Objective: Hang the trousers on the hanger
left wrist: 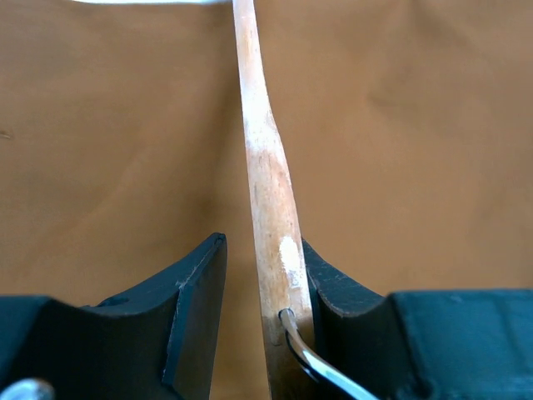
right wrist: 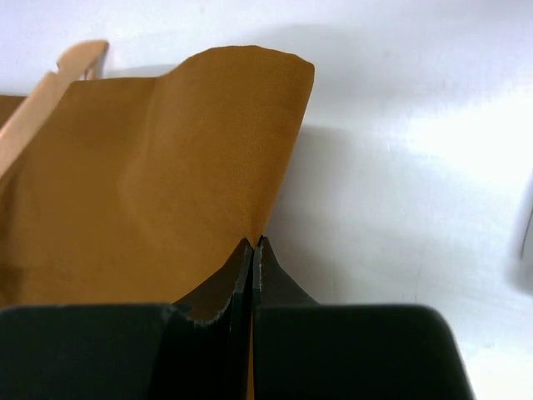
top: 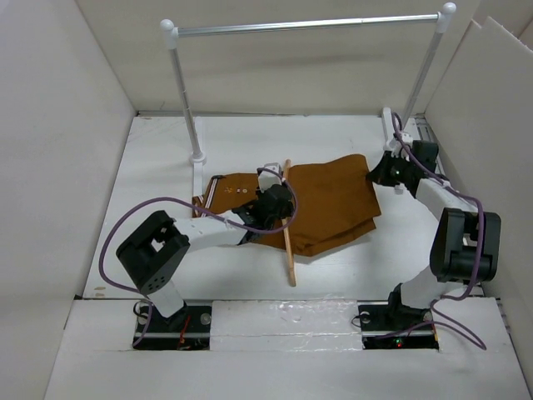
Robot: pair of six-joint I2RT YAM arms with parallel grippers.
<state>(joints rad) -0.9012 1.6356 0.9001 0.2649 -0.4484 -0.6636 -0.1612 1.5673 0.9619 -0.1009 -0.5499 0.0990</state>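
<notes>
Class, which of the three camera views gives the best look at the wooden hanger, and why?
Top external: it shows the hanger along its length, lying across the trousers. Left wrist shows only a close wooden stretch and the hook between the fingers of the left gripper. Right wrist catches just one tip at the cloth's edge.

Two arms on show: left arm [top: 185,235] and right arm [top: 445,204], white links between chunky black joint housings. A purple cable [top: 133,210] loops off each. Black bases [top: 171,331] with tiny red and green lights. Close up, left claw [left wrist: 265,250] and right claw [right wrist: 252,243]: matte black wedge fingers.
</notes>
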